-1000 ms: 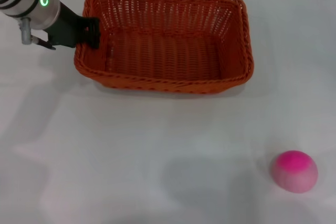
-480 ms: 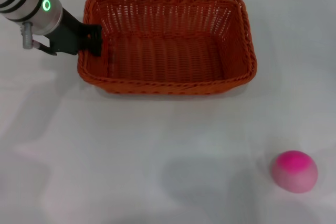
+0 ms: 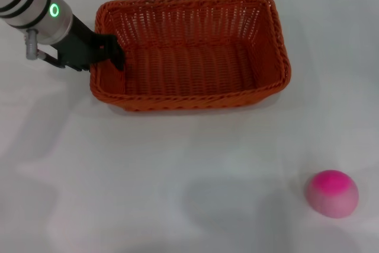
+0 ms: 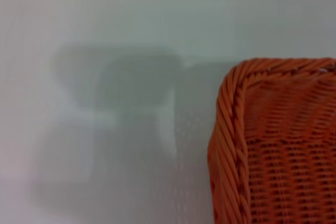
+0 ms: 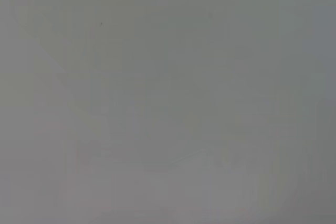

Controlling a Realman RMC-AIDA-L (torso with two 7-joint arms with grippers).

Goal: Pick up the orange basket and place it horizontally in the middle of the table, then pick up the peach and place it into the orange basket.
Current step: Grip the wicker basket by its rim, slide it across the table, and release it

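The orange basket [image 3: 195,102] lies lengthwise across the far half of the white table [image 3: 148,176], its left end a little nearer to me than its right end. My left gripper [image 3: 112,51] is shut on the basket's left rim, one finger inside the wall and one outside. In the left wrist view a braided corner of the basket [image 4: 231,145] shows to the right of the gripper's shadow on the table. The pink peach [image 3: 332,193] rests alone on the table at the near right, far from the basket. My right gripper is out of view.
White tabletop surrounds the basket on all sides, with a wide open stretch between it and the peach. The right wrist view shows only a plain grey surface.
The left gripper has swung the basket: its left end came toward me and its right end went away, so the long sides now run nearly level. The peach has not moved.
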